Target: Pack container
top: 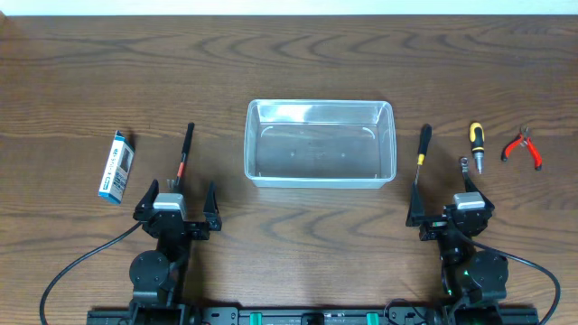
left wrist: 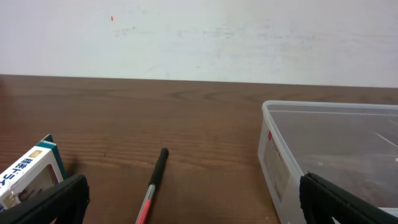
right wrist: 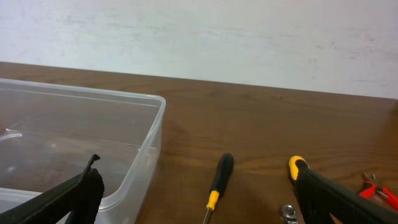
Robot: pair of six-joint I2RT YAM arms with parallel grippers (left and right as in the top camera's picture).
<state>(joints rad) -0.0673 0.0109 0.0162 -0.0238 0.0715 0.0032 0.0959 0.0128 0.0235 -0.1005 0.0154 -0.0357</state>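
The clear plastic container (top: 321,143) stands empty at the table's middle; it also shows in the left wrist view (left wrist: 323,155) and the right wrist view (right wrist: 81,143). A black and red tool (top: 184,153) lies left of it, ahead of my open left gripper (top: 177,203), and shows between the fingers (left wrist: 152,186). A black and yellow screwdriver (top: 422,152) lies right of the container, ahead of my open right gripper (top: 449,206), and shows in the right wrist view (right wrist: 217,180). Both grippers are empty.
A blue-and-white box (top: 116,165) lies far left. A stubby yellow and black screwdriver (top: 476,146), a small metal wrench (top: 464,166) and red-handled pliers (top: 523,147) lie at the right. The table's far edge meets a white wall.
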